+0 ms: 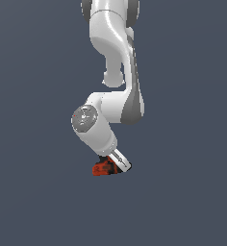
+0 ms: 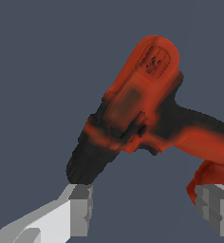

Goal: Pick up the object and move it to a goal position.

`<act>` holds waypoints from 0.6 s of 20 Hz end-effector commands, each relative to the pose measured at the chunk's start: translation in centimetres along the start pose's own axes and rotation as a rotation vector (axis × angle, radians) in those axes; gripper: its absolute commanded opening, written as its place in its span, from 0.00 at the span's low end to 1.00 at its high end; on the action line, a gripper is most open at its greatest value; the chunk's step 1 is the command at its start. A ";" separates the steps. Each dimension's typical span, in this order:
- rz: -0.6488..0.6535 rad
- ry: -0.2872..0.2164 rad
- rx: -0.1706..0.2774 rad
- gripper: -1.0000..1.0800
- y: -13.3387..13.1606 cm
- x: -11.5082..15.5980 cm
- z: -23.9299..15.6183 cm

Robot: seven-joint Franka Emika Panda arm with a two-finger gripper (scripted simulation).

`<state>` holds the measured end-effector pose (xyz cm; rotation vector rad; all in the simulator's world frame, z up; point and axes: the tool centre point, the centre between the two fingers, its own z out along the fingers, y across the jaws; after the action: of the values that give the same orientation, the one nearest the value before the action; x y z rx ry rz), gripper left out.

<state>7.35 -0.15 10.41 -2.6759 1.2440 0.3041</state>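
The red-orange drill [image 1: 102,168] with black trim lies on the grey floor, just below my white hand. In the wrist view the drill [image 2: 147,109] fills the middle, with its black nose [image 2: 85,166] close to one grey fingertip [image 2: 80,206]. The foot of its handle [image 2: 204,178] is close to the other fingertip [image 2: 217,206]. My gripper [image 2: 147,201] is open wide, with the jaws far apart and nothing clamped between them. In the exterior view the gripper [image 1: 111,168] is low over the drill and partly hides it.
The flat dark grey floor [image 1: 182,202] lies all around. My white arm [image 1: 110,72] hangs down from the top of the exterior view over the drill. No other objects show.
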 end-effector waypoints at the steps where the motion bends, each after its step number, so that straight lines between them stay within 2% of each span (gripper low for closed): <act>1: 0.082 -0.029 0.014 0.81 -0.6 0.3 0.7; 12: 0.397 -0.159 0.051 0.81 -2.9 1.1 3.4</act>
<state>9.70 1.51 7.37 -2.3337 1.6561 0.4957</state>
